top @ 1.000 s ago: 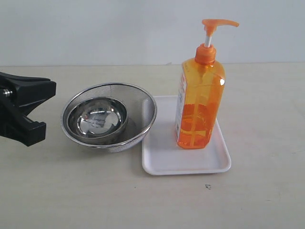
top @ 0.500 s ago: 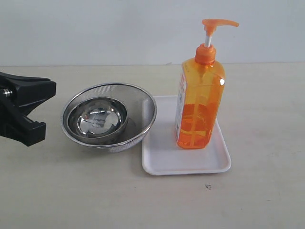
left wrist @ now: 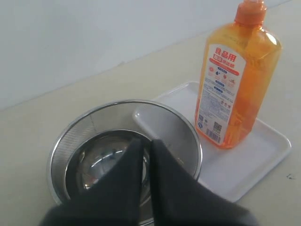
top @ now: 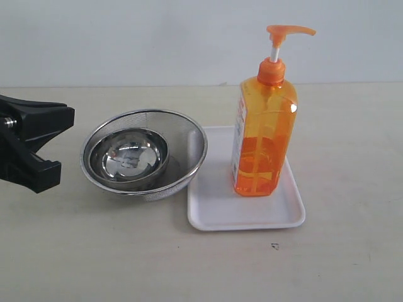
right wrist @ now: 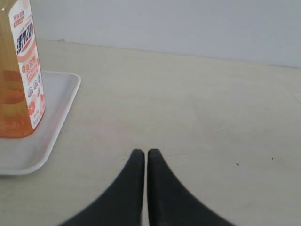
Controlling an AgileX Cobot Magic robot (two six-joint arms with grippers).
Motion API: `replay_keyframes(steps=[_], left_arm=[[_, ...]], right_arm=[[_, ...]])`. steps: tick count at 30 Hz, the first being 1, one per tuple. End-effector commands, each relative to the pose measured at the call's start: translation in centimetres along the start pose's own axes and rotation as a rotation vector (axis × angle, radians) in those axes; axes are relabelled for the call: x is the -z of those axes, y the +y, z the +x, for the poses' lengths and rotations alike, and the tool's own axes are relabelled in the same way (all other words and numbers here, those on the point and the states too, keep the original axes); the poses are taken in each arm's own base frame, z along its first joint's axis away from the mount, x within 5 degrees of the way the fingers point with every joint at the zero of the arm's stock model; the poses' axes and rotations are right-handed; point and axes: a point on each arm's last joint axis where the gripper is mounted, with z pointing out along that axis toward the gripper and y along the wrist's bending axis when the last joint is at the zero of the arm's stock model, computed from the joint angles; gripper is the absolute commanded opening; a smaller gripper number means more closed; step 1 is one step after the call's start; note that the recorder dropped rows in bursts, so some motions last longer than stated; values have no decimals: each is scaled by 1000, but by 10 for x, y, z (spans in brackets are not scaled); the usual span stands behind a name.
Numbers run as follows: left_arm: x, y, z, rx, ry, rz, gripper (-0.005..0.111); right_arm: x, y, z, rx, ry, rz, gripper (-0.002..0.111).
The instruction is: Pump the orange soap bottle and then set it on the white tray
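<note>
1. Spreading across the whole exterior frame, the pale table [top: 352, 126] carries everything.
2. The white tray [top: 252, 217] lies flat, right of centre in the lower middle of the frame. Its left rim meets the strainer's edge.
3. The round steel mesh strainer [top: 187, 148] sits left of centre, with a smaller polished steel bowl [top: 129, 157] nested inside it.
4. The orange soap bottle [top: 264, 138] stands upright on the tray, toward its far right part. Its pump head is raised, the spout points to frame right, and nothing grips it.
5. The left gripper [left wrist: 146, 140] has its dark fingers pressed together and holds nothing. It hangs beside the strainer, and its black arm housing [top: 28, 148] shows at the exterior frame's left edge.
6. The right gripper [right wrist: 146, 151] has its fingers closed tip to tip and is empty. It is above bare table, apart from the tray.
</note>
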Motion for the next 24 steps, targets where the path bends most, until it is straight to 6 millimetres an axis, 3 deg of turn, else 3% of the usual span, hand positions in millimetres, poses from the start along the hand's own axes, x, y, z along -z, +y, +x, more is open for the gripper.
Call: replay_keyframes(steps=[1, 24], left_arm=[[2, 0, 0, 7, -9, 2, 5], [2, 0, 0, 7, -9, 2, 5]], right_arm=[[0, 0, 1, 1, 4, 5, 0], [0, 0, 0, -14, -6, 5, 0]])
